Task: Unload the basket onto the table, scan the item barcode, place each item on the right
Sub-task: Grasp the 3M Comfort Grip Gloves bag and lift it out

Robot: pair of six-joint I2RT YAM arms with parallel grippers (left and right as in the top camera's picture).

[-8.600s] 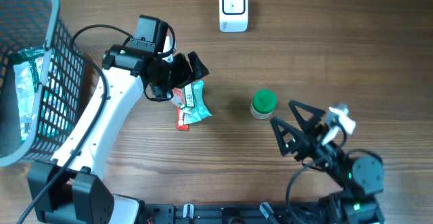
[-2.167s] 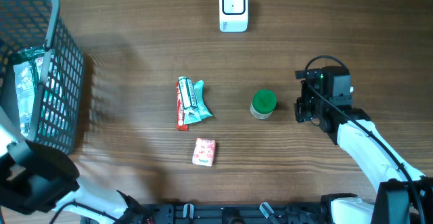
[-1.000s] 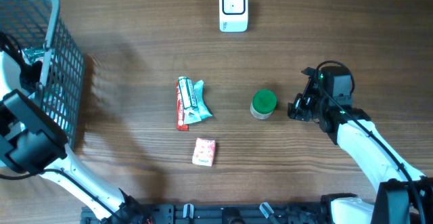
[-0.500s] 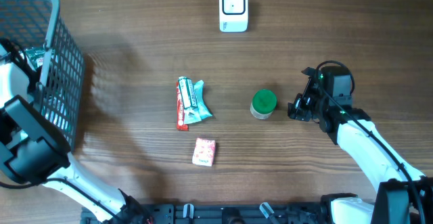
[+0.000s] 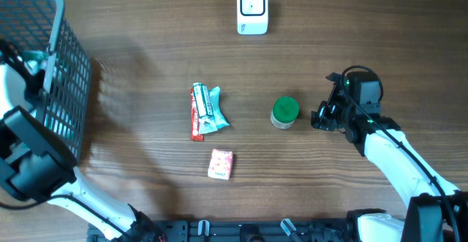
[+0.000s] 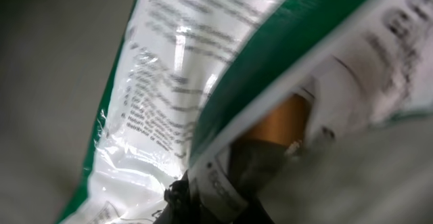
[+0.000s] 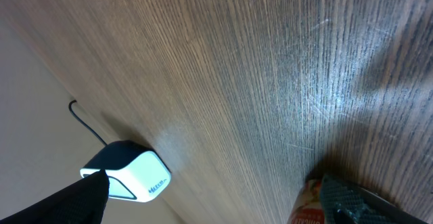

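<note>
Green-white packet [image 6: 169, 82] in left gripper [image 6: 210, 195]

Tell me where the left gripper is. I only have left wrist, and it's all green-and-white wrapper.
Observer: Overhead shows the left gripper inside the mesh basket at the table's left edge.
Operator: Scanner?
Observer: The white scanner stands at the top middle of the overhead picture, well away from the basket.
Operator: Right arm?
Observer: The right gripper is open beside the green-lidded jar, not touching it.
</note>
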